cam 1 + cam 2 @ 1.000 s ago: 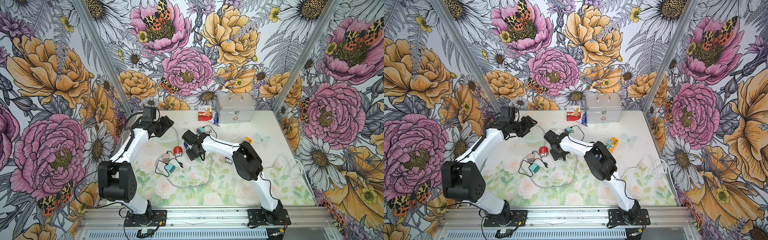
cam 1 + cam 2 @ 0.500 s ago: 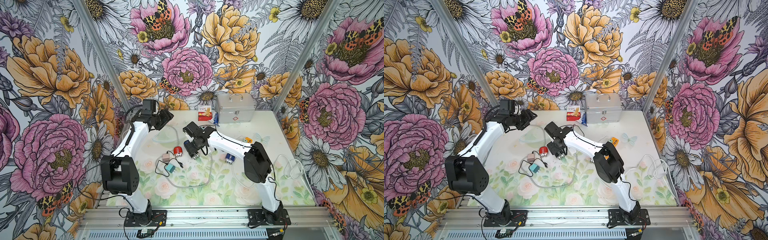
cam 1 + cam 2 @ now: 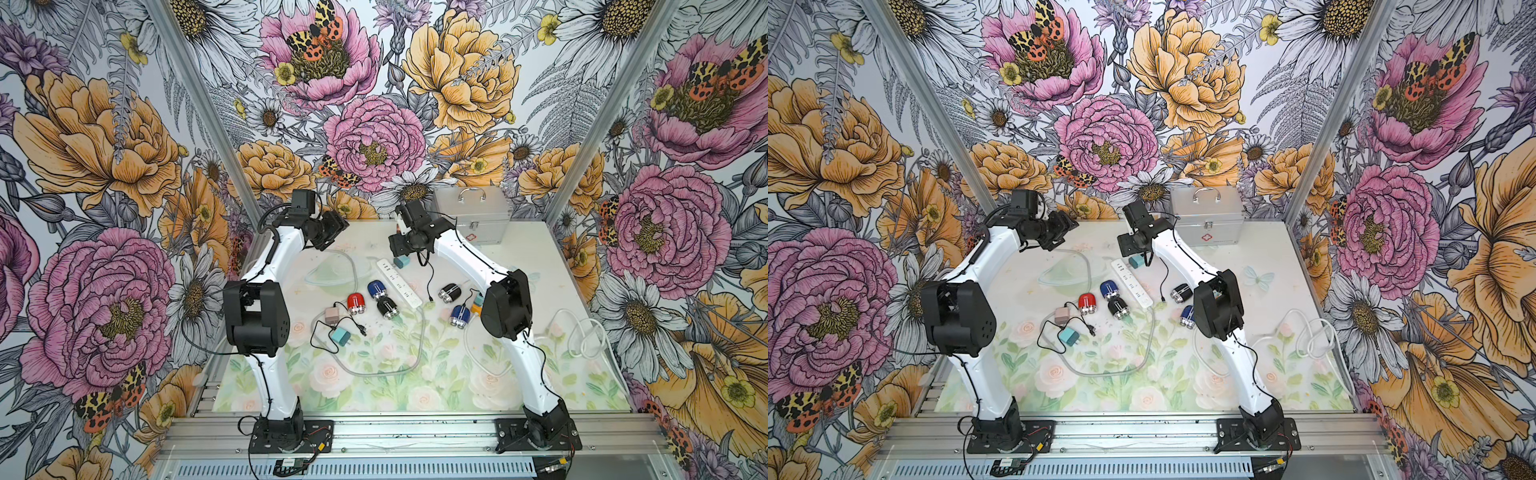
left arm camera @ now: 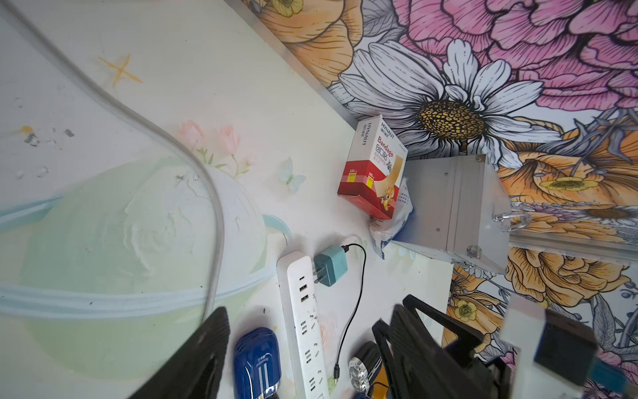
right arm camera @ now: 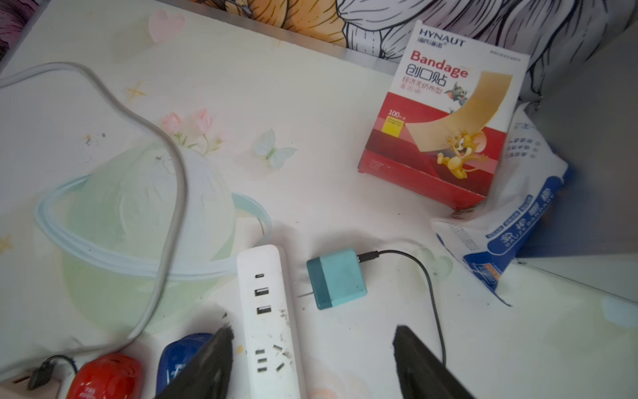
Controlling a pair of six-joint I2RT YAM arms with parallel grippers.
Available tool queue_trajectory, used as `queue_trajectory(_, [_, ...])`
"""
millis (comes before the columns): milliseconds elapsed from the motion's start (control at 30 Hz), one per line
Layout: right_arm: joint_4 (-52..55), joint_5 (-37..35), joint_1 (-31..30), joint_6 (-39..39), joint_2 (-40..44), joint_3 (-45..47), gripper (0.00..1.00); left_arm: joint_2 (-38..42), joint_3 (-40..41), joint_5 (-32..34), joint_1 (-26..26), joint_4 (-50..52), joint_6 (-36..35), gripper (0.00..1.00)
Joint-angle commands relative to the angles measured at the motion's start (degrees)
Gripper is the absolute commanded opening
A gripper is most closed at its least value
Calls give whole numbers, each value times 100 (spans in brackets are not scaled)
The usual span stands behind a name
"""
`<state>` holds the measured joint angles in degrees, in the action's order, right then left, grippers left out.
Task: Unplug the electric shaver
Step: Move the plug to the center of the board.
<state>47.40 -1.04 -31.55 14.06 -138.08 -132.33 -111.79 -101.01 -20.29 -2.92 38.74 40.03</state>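
1. Closest to us, low in both top views, a grey cord (image 3: 374, 372) loops over the floral mat (image 3: 415, 395). A white cable (image 3: 582, 336) is bunched at lower right.
2. A bit further up, left of centre, a spare teal plug (image 3: 340, 336) and a pink plug (image 3: 332, 314) sit close together, with a thin black wire curling round them.
3. Mid-frame, a red shaver (image 3: 356, 303), a blue shaver (image 3: 376, 289) and a second black shaver (image 3: 387, 307) crowd the left edge of the white power strip (image 3: 399, 282).
4. The electric shaver (image 3: 449, 293) lies right of the strip. It's glossy black with a pale stripe, silver heads facing lower left. The free end of the black lead (image 5: 369, 256) lies just beside it, not in it.
5. The lead's other end is in a teal charger (image 5: 336, 278). That lies flat by the strip's far end, prongs bare and aimed at the strip.
6. The right gripper (image 5: 312, 331) hangs over that end, jaws wide, holding nothing. The left gripper (image 4: 312, 307) is up at the mat's upper left, also spread wide and empty.
7. Against the back wall we see a red bandage box (image 5: 445, 114), a blue-and-white pack (image 5: 511, 221) and a silver case (image 3: 478, 216).
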Motion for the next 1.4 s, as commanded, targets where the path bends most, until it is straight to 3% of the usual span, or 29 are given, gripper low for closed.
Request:
queue_trajectory(0, [51,-24,5,181,-288,-302,75,-139,-254,-230,110,24,-151,74])
queue_trajectory(300, [55,8,61,413,-700,-714,71,-482,-442,-254,202,25,-118,74])
queue_trajectory(533, [402,92,105,334,-744,-645,74,-633,-541,-276,282,28,-57,74])
queue_trajectory(1000, [860,1,237,653,-896,-636,68,-507,-201,-234,234,33,14,74])
queue_trajectory(1167, [969,-129,246,737,-680,-363,63,-366,-3,-160,193,28,13,74])
queue_trajectory(1367, [947,-789,295,727,80,339,60,-300,73,-134,113,28,-13,74])
